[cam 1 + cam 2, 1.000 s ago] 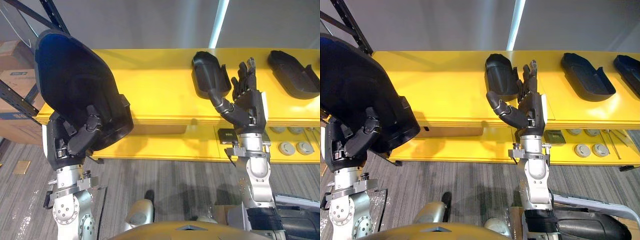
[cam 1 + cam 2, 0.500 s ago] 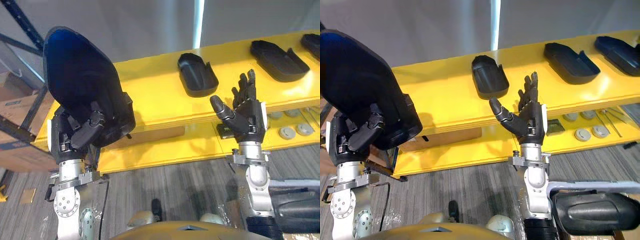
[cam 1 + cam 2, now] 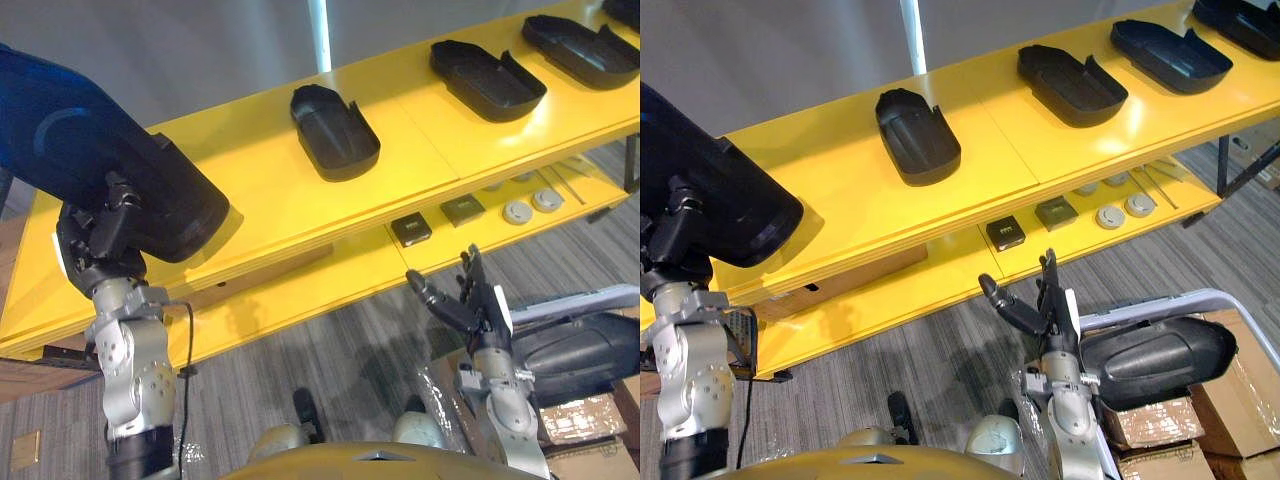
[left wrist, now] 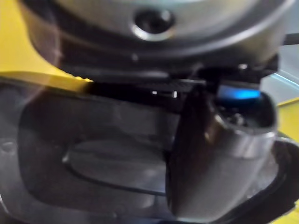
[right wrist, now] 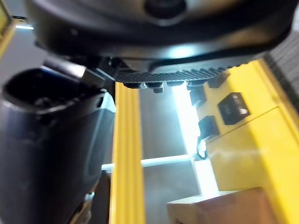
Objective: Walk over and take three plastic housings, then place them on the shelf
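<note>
Nearest the camera, the robot's right hand (image 3: 468, 302) was held low above the grey plank floor (image 3: 300, 350), released, its fingers straight and spread and its thumb standing apart, grasping nothing. Just beside that arm, a black plastic housing (image 3: 1160, 360) lay inside a grey-rimmed bin (image 3: 1185, 297), above some cardboard boxes (image 3: 1160, 425).

On the robot's left, the left hand (image 3: 98, 232) was raised and clenched round the near end of a large black held housing (image 3: 100, 150). That housing tilted up and away from the hand, over the left part of the yellow tabletop (image 3: 420, 150). Seen from the left wrist, the thumb (image 4: 210, 163) pressed against the hollow inside (image 4: 93, 154) of the held housing.

Under the tabletop ran a lower yellow shelf (image 3: 330, 275). On it lay two dark square parts (image 3: 411, 230) side by side and, further to the right, a few round grey discs (image 3: 518, 211).

On the tabletop itself, more black housings lay open side up in a row, well apart from one another: the first housing (image 3: 335, 130) near the middle, the second housing (image 3: 487, 78) to its right, and the third housing (image 3: 580, 40) further right again. Beyond the tabletop stood a plain grey wall (image 3: 200, 40).
</note>
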Controlling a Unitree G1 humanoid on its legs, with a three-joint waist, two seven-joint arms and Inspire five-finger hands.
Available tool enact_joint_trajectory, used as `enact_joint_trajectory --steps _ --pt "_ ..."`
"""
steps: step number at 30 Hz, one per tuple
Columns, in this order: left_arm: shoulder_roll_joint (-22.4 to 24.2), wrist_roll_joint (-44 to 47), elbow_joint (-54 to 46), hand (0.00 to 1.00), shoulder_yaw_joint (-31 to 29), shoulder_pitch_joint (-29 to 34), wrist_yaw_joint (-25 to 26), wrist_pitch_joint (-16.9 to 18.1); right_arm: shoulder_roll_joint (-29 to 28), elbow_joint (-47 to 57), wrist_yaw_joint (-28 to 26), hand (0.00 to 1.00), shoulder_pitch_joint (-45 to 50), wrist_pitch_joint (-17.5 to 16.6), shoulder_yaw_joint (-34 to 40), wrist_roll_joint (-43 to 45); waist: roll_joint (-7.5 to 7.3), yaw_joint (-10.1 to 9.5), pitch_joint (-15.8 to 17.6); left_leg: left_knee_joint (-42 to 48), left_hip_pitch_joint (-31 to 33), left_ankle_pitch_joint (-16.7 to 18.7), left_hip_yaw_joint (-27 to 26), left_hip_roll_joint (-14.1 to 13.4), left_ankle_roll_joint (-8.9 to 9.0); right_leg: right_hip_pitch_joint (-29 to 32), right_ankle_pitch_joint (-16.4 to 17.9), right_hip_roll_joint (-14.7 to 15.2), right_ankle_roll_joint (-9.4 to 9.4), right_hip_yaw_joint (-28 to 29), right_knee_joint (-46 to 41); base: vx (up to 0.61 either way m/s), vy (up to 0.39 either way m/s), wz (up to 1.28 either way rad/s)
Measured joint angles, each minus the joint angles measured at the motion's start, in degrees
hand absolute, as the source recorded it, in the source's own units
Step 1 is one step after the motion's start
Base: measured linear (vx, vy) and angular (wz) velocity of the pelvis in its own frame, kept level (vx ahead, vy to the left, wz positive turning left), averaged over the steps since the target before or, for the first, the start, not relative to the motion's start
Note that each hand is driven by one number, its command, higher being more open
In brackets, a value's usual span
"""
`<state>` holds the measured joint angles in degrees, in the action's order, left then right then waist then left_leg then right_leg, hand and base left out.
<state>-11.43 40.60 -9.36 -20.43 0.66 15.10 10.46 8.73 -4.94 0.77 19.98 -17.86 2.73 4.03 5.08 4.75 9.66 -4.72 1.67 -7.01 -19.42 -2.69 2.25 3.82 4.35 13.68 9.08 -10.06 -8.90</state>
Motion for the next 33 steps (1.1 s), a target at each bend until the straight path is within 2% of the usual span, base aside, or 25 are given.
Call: enact_joint_trajectory --steps 1,5,8,9,12,16,19,22,26,33 --pt "-1.01 0.05 1.2 0.0 -0.62 -1.19 0.16 -0.66 0.48 -0.97 -0.48 1.0 0.01 0.0 -0.05 -1.07 0.06 0.2 0.41 0.0 -0.01 0.02 -0.24 0.0 0.02 0.19 -0.02 -0.01 0.0 0.25 -0.05 -0.04 0.033 -0.19" --pt "-11.75 4.36 12.37 0.0 -0.91 -12.47 0.59 -3.98 3.13 -9.24 -2.1 1.0 -0.2 -0.01 -1.94 -3.82 0.21 0.32 2.89 0.13 1.96 0.15 -1.13 -0.02 0.23 3.41 -0.34 0.16 -0.03 1.56 -1.35 -0.03 0.027 -0.09" --pt "-16.72 6.34 20.78 0.0 -0.79 -18.4 0.06 -6.06 3.27 -13.17 -3.2 1.0 -1.08 -0.01 -3.11 -3.73 -0.2 0.59 4.83 0.86 2.88 -0.13 -1.41 -0.02 -0.17 4.67 -0.26 0.28 -0.12 2.15 -2.61 0.01 0.008 -0.06" --pt "-19.13 8.24 24.77 0.0 -0.42 -21.21 -0.89 -7.84 3.31 -14.28 -4.56 1.0 -1.57 -0.02 -3.69 -3.6 -0.73 0.59 5.95 1.76 4.03 -0.12 -1.27 -0.01 -0.18 5.94 -0.16 0.36 -0.26 2.54 -3.51 0.0 0.0 0.0" --pt "-22.03 11.37 28.27 0.0 0.05 -26.36 -3.14 -9.58 3.61 -15.69 -6.52 1.0 -2.92 -0.02 -5.73 -3.19 -2.35 0.32 8.48 3.28 5.72 -0.14 -0.63 -0.17 -0.2 7.39 0.43 0.37 -0.7 2.54 -5.48 0.01 -0.014 0.05" --pt "-27.46 13.16 32.84 0.0 2.96 -30.93 -6.34 -11.43 3.99 -15.81 -6.51 1.0 -4.72 -0.49 -9.26 -3.0 -3.69 0.18 10.57 4.27 6.62 -0.03 -0.16 -0.5 -0.07 9.17 1.64 0.48 -1.25 2.35 -7.9 -0.05 -0.028 0.05" --pt "-29.12 13.84 35.45 0.0 4.46 -33.35 -8.99 -13.3 4.05 -17.43 -6.31 1.0 -6.74 -0.7 -10.52 -1.83 -3.85 0.09 11.64 4.68 8.05 -0.02 0.45 -0.97 -0.01 10.21 2.0 0.55 -1.67 1.96 -8.97 -0.03 -0.021 0.11" --pt "-29.72 15.75 37.51 0.0 6.25 -33.85 -11.72 -16.83 4.09 -18.05 -5.2 1.0 -7.44 -0.7 -10.76 -1.35 -3.88 -0.04 13.36 4.68 8.19 0.02 0.67 -0.9 0.1 10.19 1.92 0.66 -1.59 1.74 -9.03 -0.01 -0.002 0.05" --pt "-32.04 14.8 36.92 0.0 8.96 -34.22 -14.4 -18.11 4.48 -19.34 -4.46 1.0 -7.77 -0.7 -11.44 -1.33 -4.12 -0.26 13.55 4.68 8.34 -0.24 0.95 -0.91 -0.26 10.07 1.66 0.67 -1.19 1.43 -8.89 0.03 -0.006 0.04" --pt "-34.32 9.78 38.41 0.0 12.09 -37.18 -15.32 -19.69 4.58 -19.64 -3.59 1.0 -9.11 -0.88 -12.48 -0.78 -4.72 -0.26 13.92 4.68 8.42 -0.39 1.68 -1.03 -0.24 9.22 1.53 0.45 -1.06 0.85 -8.02 0.04 -0.007 0.05"
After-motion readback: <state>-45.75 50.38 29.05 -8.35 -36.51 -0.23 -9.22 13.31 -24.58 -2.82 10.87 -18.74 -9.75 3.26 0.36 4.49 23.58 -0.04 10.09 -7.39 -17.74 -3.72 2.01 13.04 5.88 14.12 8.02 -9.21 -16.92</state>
